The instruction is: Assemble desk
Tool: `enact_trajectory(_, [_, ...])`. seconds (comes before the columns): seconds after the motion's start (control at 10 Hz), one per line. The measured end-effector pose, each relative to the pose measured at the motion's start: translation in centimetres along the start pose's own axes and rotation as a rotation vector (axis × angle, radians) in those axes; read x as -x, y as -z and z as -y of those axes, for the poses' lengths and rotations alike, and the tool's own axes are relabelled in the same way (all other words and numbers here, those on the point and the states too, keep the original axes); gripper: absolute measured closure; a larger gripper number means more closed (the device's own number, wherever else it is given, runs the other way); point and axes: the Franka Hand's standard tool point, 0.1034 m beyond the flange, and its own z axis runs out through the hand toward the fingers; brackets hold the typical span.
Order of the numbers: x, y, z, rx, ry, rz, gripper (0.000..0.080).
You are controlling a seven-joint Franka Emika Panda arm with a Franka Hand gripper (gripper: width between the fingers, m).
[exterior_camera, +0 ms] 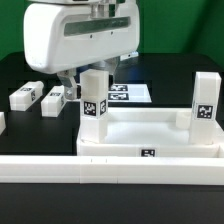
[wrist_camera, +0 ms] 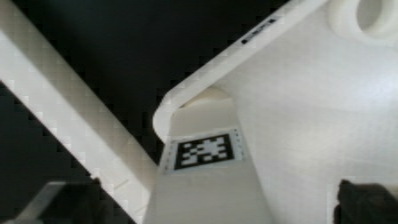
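White plastic desk top [exterior_camera: 140, 128], tray-shaped, lower centre to right of the exterior view. Rail [exterior_camera: 50, 168] across the bottom, in front of it. Marker board [exterior_camera: 128, 93], centre, behind it. Left upright leg [exterior_camera: 95, 102] and right upright leg [exterior_camera: 204, 100] stand at its corners. First loose leg [exterior_camera: 25, 97] and second loose leg [exterior_camera: 52, 100] lie at centre left. Gripper [exterior_camera: 88, 76], upper centre, by the left upright leg, jaws wide apart.

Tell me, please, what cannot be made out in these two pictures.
Exterior view: gripper, fingertips partly hidden by the upright leg.
Exterior view: marker board, partly covered by that leg and the arm.
Wrist view: desk top, cut off by every edge but the left; its tag is blurred.
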Motion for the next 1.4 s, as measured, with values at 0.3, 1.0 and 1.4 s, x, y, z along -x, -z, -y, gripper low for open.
enact_trajectory(0.3, [0.13,-0.01,-0.07,0.002,0.059,0.004,0.0239])
enact_trajectory(1.0, [0.21,-0.07,0.10,-0.008,-0.183,0.004,0.0511])
enact_trajectory(1.4, [-0.17,-0.10,0.45,-0.009,-0.624,0.004,0.0510])
